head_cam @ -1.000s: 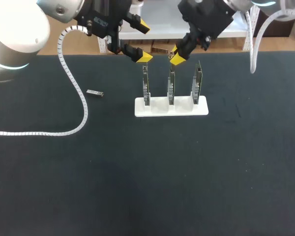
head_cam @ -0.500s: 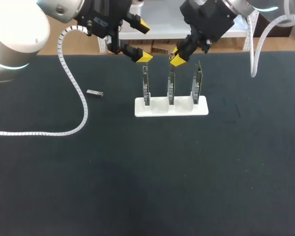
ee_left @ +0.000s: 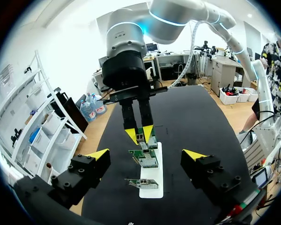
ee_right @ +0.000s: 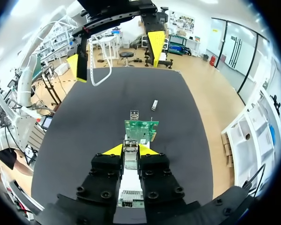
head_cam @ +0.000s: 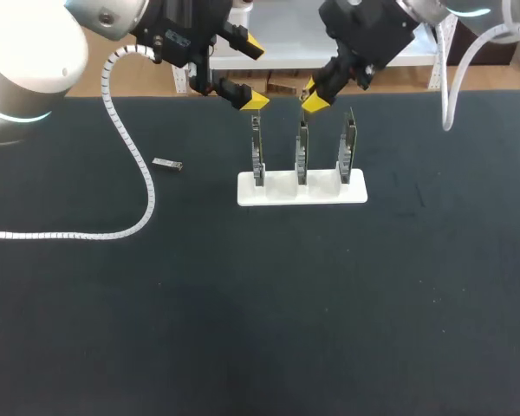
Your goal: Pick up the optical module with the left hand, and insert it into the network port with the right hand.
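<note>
The optical module [ee_right: 129,159] sat pinched between the close-set fingers of our right gripper [ee_right: 130,150], just over the middle card [head_cam: 302,149]. Our left gripper [head_cam: 253,74] hung near it, wide open, holding nothing. Another module [head_cam: 167,164] lay well off on the tabletop [head_cam: 329,303]. We thought the plugging-in step was on. Next, we had to line it up with the card and push gently.

Optical module [ee_right: 130,146] half-hidden by right gripper [ee_right: 129,151]

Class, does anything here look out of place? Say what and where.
A small silver metal module lies loose on the black mat, left of the white rack of three upright green boards, though the right gripper grips another module. Nothing looks spilled or damaged.
</note>
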Robot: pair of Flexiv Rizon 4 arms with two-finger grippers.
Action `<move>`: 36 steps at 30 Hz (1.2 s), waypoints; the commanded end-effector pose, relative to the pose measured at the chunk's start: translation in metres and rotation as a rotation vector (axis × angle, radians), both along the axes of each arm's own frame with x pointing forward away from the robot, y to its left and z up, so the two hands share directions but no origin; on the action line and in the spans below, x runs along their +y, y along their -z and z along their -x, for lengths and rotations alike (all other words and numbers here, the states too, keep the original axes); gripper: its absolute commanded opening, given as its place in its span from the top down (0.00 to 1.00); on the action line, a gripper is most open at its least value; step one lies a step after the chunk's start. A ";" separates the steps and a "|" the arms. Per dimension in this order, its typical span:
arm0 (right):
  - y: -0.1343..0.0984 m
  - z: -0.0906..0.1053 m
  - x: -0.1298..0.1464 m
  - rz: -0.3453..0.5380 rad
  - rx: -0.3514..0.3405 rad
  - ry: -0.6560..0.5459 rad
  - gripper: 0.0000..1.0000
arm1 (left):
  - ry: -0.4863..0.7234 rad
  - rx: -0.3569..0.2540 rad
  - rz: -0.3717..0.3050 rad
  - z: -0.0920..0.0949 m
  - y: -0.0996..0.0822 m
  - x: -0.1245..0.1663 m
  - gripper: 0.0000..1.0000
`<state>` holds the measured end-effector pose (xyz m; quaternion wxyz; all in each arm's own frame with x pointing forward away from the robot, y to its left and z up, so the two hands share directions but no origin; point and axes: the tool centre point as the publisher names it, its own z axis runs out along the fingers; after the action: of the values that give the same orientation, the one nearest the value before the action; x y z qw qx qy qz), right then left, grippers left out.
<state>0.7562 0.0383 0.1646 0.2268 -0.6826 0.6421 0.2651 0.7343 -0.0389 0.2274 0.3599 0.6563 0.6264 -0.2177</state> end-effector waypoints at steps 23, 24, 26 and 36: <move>0.006 -0.004 0.004 0.002 0.029 -0.011 1.00 | 0.000 0.005 -0.009 -0.002 -0.001 -0.001 0.00; 0.007 -0.004 0.004 -0.001 0.032 -0.011 1.00 | 0.000 0.005 -0.009 -0.002 -0.001 -0.001 0.00; 0.008 -0.004 0.005 -0.002 0.035 -0.012 1.00 | 0.000 0.005 -0.009 -0.002 -0.001 -0.001 0.00; 0.013 -0.003 0.003 -0.011 0.044 -0.007 1.00 | 0.000 0.005 -0.009 -0.002 -0.001 -0.001 0.00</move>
<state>0.7599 0.0423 0.1581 0.2147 -0.6778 0.6432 0.2843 0.7343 -0.0388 0.2274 0.3599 0.6563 0.6264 -0.2177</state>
